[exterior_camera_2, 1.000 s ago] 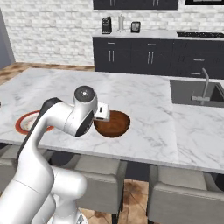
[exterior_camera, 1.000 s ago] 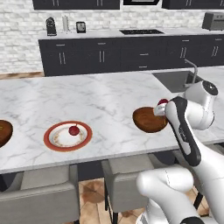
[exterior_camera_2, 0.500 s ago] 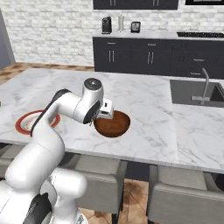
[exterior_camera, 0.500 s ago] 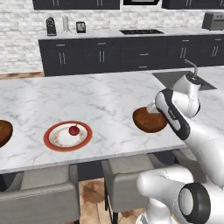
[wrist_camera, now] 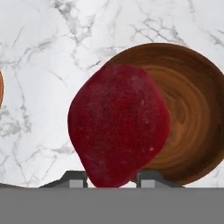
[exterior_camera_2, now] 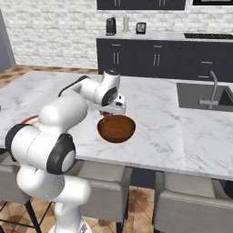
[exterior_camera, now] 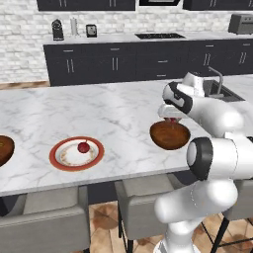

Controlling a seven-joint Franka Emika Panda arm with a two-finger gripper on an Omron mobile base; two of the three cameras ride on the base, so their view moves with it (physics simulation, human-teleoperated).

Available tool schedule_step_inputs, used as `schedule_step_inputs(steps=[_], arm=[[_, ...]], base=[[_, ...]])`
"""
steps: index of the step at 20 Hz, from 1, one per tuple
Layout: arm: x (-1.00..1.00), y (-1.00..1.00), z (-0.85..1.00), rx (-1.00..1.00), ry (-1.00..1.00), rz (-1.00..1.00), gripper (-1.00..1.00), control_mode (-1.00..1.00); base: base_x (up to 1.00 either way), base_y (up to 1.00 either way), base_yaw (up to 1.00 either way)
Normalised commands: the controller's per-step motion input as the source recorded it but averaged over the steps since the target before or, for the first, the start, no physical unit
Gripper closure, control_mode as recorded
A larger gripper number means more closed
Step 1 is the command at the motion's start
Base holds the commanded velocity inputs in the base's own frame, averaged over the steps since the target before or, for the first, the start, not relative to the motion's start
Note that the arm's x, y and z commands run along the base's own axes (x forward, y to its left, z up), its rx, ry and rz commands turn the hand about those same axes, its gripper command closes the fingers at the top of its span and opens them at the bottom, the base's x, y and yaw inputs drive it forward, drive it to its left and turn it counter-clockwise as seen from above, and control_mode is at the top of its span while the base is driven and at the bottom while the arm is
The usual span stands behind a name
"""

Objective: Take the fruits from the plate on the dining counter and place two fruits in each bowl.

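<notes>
The gripper (wrist_camera: 111, 177) is clamped on a red fruit (wrist_camera: 119, 124) just above the far rim of the brown bowl (exterior_camera: 170, 135) (nothing between them), while another red fruit (exterior_camera: 83, 147) lies on the plate (exterior_camera: 59, 159) to the left on the marble counter (exterior_camera: 99, 108).

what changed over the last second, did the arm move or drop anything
The gripper, shut on a red fruit, swung in from beside the bowl to hang over its far rim. Nothing was let go. The bowl, the plate and the red fruit on it stayed put on the dining counter.
</notes>
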Motion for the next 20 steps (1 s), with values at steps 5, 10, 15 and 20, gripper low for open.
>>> schedule_step_inputs(steps=[5, 10, 15, 20], arm=[[0.37, 0.0, -0.6, -0.01, 0.22, 0.0, 1.0, -1.0], [0.05, 0.0, -0.53, -0.09, 0.19, 0.0, 1.0, -1.0], [0.14, 0.0, -0.47, -0.02, 0.13, 0.0, 1.0, -1.0], [0.23, 0.0, -0.37, 0.0, 0.09, 0.0, 1.0, -1.0]], base=[[0.0, 0.0, 0.0], [0.0, 0.0, 0.0], [0.0, 0.0, 0.0], [0.0, 0.0, 0.0]])
